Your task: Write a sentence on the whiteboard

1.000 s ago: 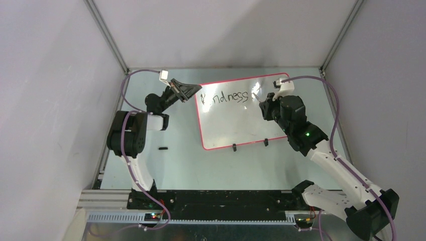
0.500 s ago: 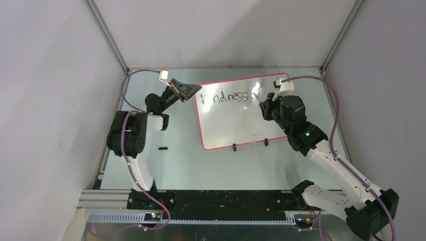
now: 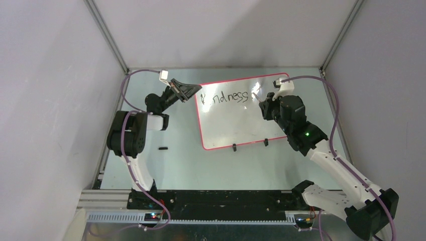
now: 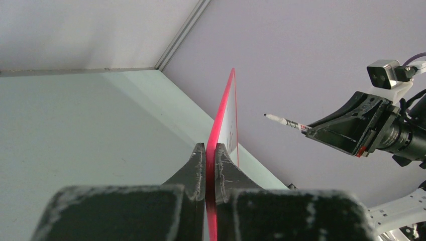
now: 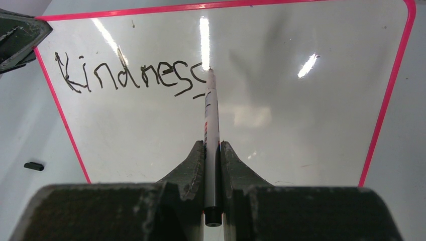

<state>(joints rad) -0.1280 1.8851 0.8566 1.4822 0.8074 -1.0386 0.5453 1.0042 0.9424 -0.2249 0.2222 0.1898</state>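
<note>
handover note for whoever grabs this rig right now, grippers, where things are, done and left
Left gripper: shut on the left rim of the large glossy white whiteboard with the thin red-pink rim.
Right gripper: shut on a slim white-and-black marker, tip at the end of the writing; contact unclear.
Done: the black handwritten sentence reads "Kindness" so far, along the top.
To do: the rest of the sentence; the board is blank to the right and below.
A small black piece lies on the table left of the board.
</note>
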